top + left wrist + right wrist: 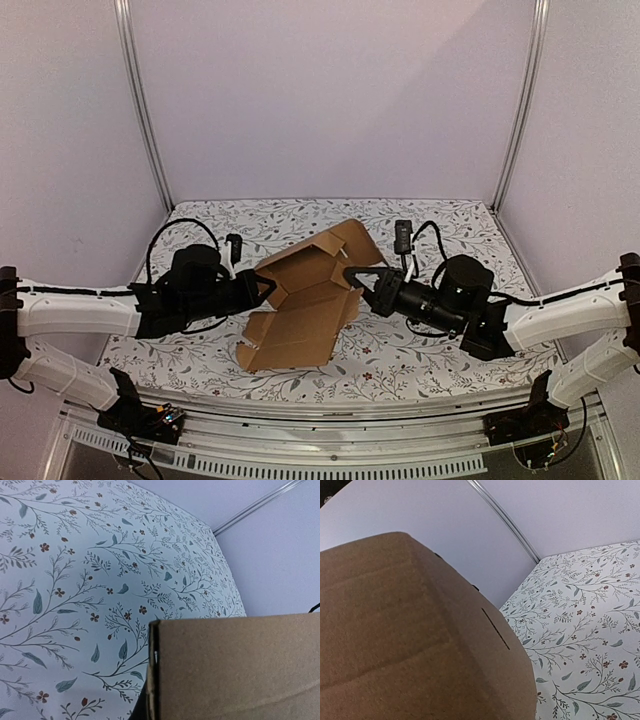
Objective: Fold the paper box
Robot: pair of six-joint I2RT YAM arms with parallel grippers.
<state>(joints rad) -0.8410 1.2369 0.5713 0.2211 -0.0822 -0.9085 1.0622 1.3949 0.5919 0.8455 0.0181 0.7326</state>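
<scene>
The paper box (305,300) is seen near the middle of the counter (200,360), roughly midway between the left and right edges, as a partly folded sheet of plain brown cardboard. One panel is spread toward the near edge, and a flap (355,240) is raised toward the far edge. The left arm (80,312) is stretched in from the left edge, and the left jaws are placed against the left side of the box. The right arm (560,312) is stretched in from the right edge, and the right jaws are drawn to a point at the right side of the box. Cardboard is very likely pinched by the left pair, but whether it is pinched by the right pair cannot be told, as the tips are dark and small from above and are not shown in the wrist views. In the left wrist view, the lower right is filled by a cardboard panel (235,670) with an upright edge, and the flowered counter (75,580) is seen behind it. In the right wrist view, the left is covered by a cardboard panel (395,630) with creases and a narrow slot (495,629), and the counter (590,605) is seen to the right.
</scene>
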